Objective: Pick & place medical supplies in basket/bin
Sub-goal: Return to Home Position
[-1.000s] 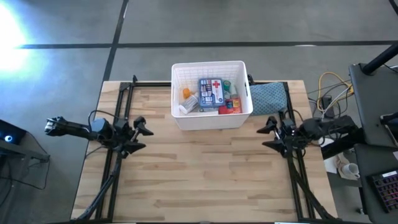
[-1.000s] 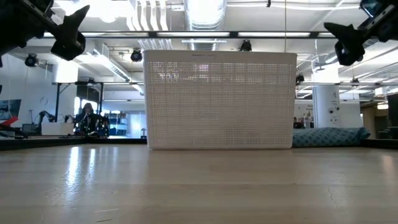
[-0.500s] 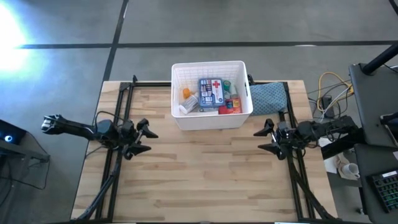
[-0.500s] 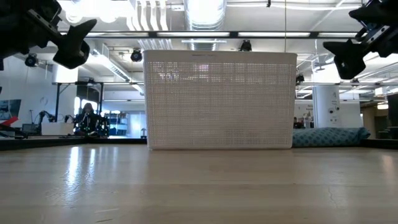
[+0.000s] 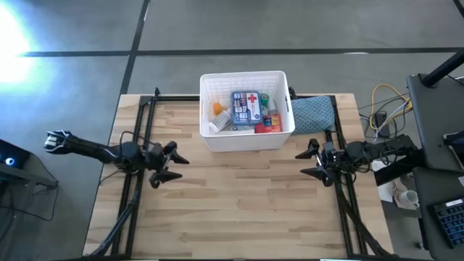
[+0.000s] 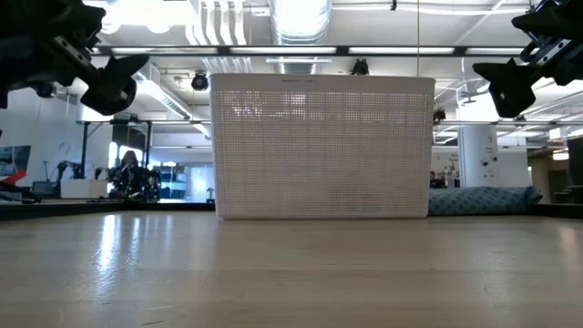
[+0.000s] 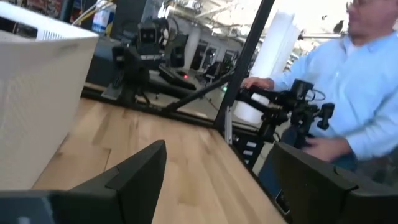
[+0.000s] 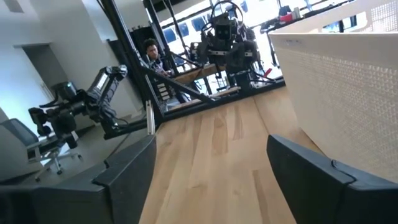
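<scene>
The white slotted basket point(image 5: 246, 109) stands at the table's far middle; it fills the centre of the low view point(image 6: 322, 146). Inside it lie the blue red-cross pouch point(image 5: 245, 106), an orange vial point(image 5: 217, 109), a white bottle point(image 5: 220, 120) and small red and green boxes point(image 5: 267, 122). My left gripper point(image 5: 174, 166) hovers open above the table, left of the basket and nearer than it. My right gripper point(image 5: 306, 162) hovers open near the basket's near right corner. Both hold nothing.
A blue-grey folded cloth point(image 5: 312, 112) lies right of the basket at the far right. Black frame rails point(image 5: 138, 123) run along both table sides. A person in a light blue shirt point(image 7: 348, 93) shows beyond the table in the left wrist view. The near half is bare wood point(image 5: 239, 210).
My left gripper has moved toward the table's right and slightly toward the near edge, sinking a little in the low view. My right gripper has shifted toward the table's left and a little down, then held still. Both stayed open. The basket and its contents have not moved.
</scene>
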You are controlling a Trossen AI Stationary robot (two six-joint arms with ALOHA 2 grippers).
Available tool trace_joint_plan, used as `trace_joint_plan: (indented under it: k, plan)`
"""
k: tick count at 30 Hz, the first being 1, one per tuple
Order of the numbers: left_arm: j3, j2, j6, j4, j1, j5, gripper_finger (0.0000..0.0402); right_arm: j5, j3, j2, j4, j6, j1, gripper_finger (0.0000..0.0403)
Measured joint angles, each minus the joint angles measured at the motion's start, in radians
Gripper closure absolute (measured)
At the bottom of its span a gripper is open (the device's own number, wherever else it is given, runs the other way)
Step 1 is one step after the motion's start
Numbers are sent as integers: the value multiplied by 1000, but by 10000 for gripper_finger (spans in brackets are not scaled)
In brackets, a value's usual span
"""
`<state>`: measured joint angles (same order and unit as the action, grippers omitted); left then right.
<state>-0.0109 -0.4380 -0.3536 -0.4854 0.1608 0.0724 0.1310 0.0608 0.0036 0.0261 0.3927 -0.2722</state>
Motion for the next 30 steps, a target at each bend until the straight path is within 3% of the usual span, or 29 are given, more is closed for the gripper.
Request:
trace_joint_plan:
  k: [4,9,20,26,30]
  plan:
    - [0,-36,0,0,0,0,131,0,0,-4,0,-8,1,112]
    - [0,-77,0,0,0,0,131,-2,-1,-4,-2,-130,14,109]
    - [0,-155,0,4,0,0,131,0,-10,-4,-2,-151,66,103]
    - [0,-194,0,0,0,0,131,0,-31,-4,-12,-359,66,110]
    - [0,-221,0,0,0,0,131,-2,-35,-4,-14,-398,69,110]
